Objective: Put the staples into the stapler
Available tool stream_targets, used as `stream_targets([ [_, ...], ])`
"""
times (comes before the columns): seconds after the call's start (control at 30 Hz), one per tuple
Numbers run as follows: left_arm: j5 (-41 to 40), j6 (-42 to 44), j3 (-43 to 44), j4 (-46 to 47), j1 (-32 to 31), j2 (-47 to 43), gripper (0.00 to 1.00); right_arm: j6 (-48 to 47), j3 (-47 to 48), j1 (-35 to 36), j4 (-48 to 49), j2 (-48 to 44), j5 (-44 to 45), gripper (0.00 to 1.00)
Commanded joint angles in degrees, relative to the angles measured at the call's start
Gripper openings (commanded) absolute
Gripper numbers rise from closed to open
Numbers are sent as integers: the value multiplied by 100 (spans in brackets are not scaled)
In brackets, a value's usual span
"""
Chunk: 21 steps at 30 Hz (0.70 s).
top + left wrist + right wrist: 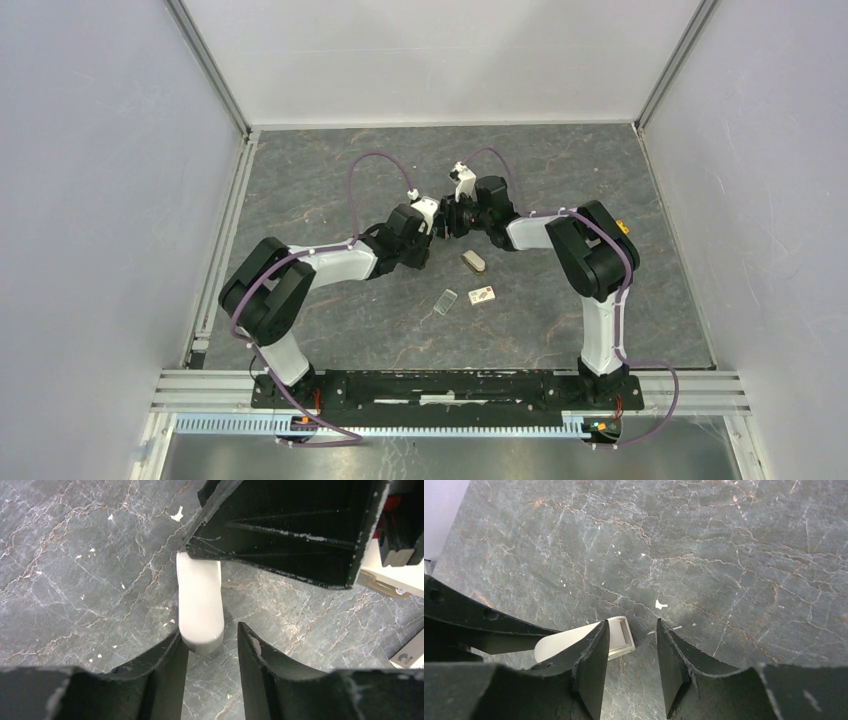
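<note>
the left gripper (210, 631) stands part open around the rounded end of the white stapler (200, 600), with a gap on one side, so nothing is clamped. the stapler lies flat mid-table (75, 580), its far end under the right gripper (631, 625), whose fingers are also apart and hold nothing (table shows between them). nearer the bases lie the clear lid (446, 302) and whitish box (482, 295); the staples are too small to see.
</note>
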Motion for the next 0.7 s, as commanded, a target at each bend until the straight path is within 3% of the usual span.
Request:
stream_targets([
  [0.0, -165, -93, 205, -504, -28, -425, 50, -161, 153, 26, -335, -252, 223, 46],
  [0.1, -416, -365, 371, -1098, -18, -542, 54, -164, 252, 10, -504, -297, 315, 46],
  [0.37, -345, -887, 384, -1511, 49, -1406, 60, -221, 282, 1, -943, -647, 525, 47],
  [0.67, 700, -1588, 754, -1498, 891, -1354, 48, -65, 276, 130, -1293, -820, 678, 47],
])
